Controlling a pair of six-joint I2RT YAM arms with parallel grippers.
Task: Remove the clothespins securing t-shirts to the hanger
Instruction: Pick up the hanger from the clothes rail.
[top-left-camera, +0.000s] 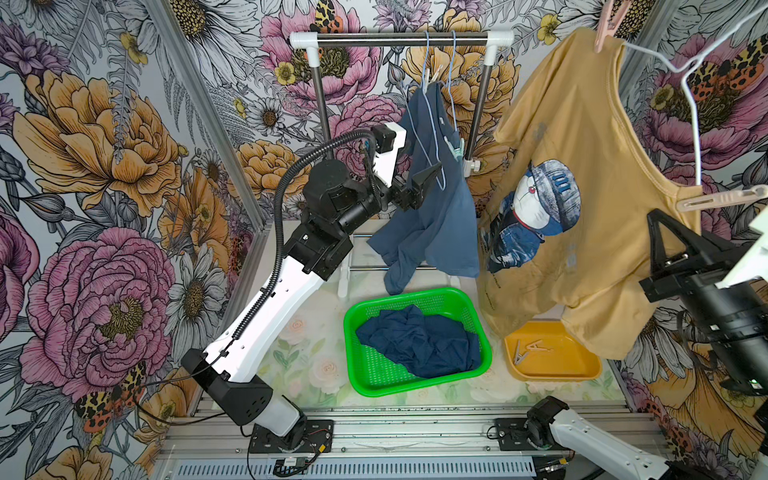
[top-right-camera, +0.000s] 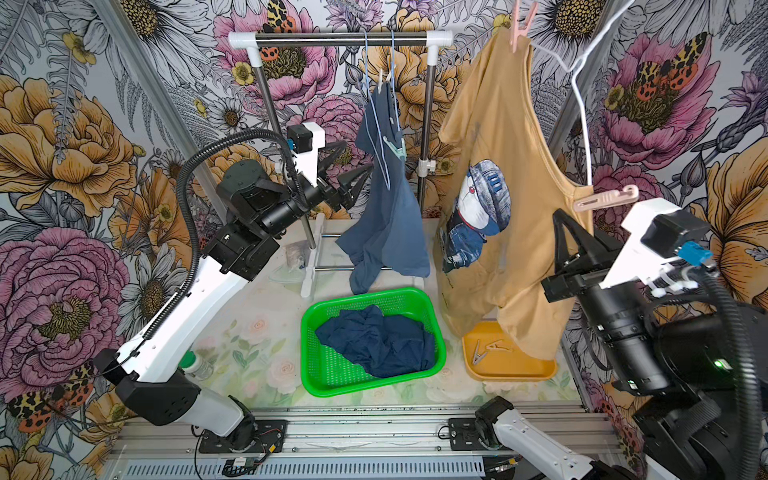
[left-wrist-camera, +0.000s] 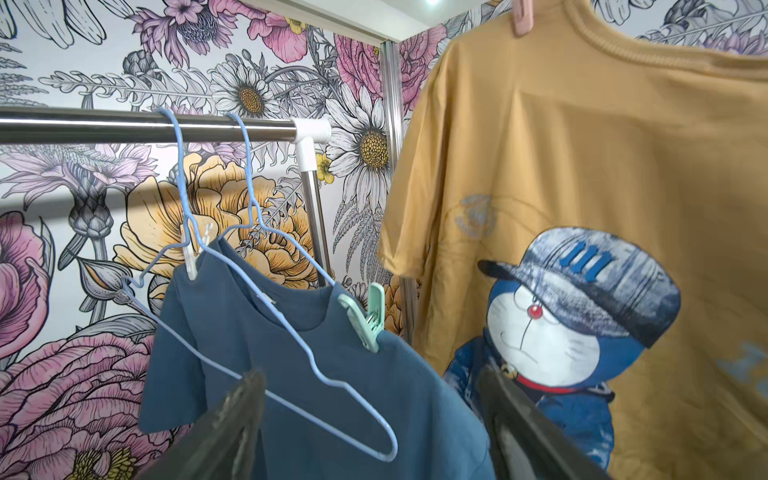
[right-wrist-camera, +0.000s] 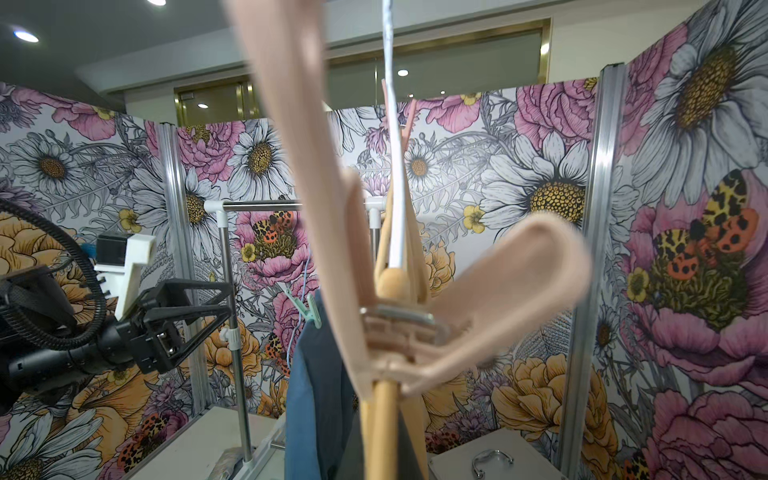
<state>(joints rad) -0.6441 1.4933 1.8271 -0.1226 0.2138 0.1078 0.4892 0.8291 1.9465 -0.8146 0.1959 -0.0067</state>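
Floral-papered walls (top-left-camera: 104, 166) enclose the table (top-left-camera: 307, 345). Right jaws, fully closed, seem to pinch the tan t-shirt (top-left-camera: 582, 145) just beside its pale pink clothespin (top-left-camera: 706, 200); left jaws gape empty close beside the slate blue t-shirt (top-left-camera: 440, 216), near its mint green clothespin (left-wrist-camera: 365, 320). Thin cloth could slip free, or the left jaws could snag hanger wire (left-wrist-camera: 395, 444).

Floral wallpaper panels (top-left-camera: 104, 166) all round; aluminium corner posts (right-wrist-camera: 597, 249); recessed ceiling lights (right-wrist-camera: 25, 36); pale floral tabletop (top-left-camera: 307, 340).
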